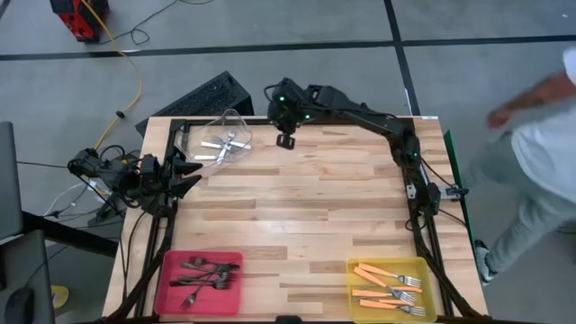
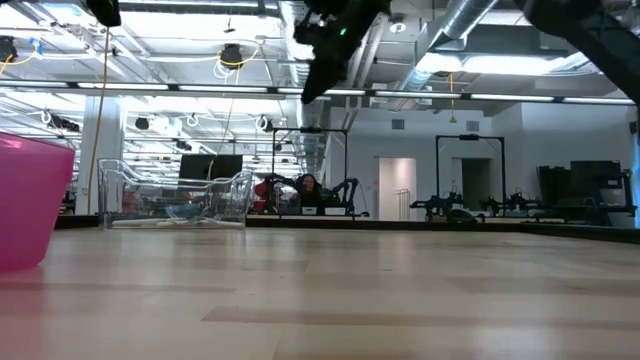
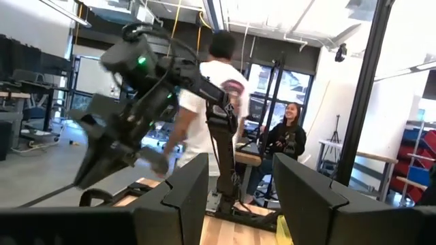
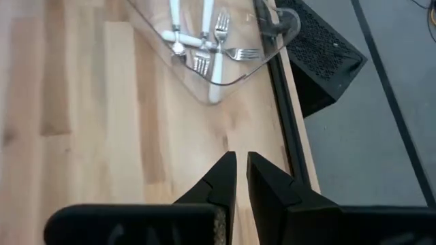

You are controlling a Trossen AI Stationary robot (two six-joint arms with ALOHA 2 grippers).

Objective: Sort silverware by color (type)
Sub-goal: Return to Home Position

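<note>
Silver forks (image 1: 225, 144) (image 4: 204, 41) lie in a clear bin (image 1: 200, 133) at the table's far left. Dark forks (image 1: 202, 273) lie in a pink bin (image 1: 166, 263) at the near left. Orange-handled forks (image 1: 387, 286) lie in a yellow bin (image 1: 428, 270) at the near right. My right gripper (image 1: 286, 141) (image 4: 241, 167) hangs above the table beside the clear bin, on its right. It is shut and holds nothing. My left gripper (image 1: 191, 175) (image 3: 240, 194) waits at the table's left edge, open and empty.
A person (image 1: 540, 153) walks past the table's right side. A black block (image 1: 202, 99) sits just beyond the far edge, behind the clear bin. Bare wood lies across the table's middle (image 1: 306, 207). In the low view the pink bin (image 2: 30, 200) stands near and the clear bin (image 2: 175, 195) farther off.
</note>
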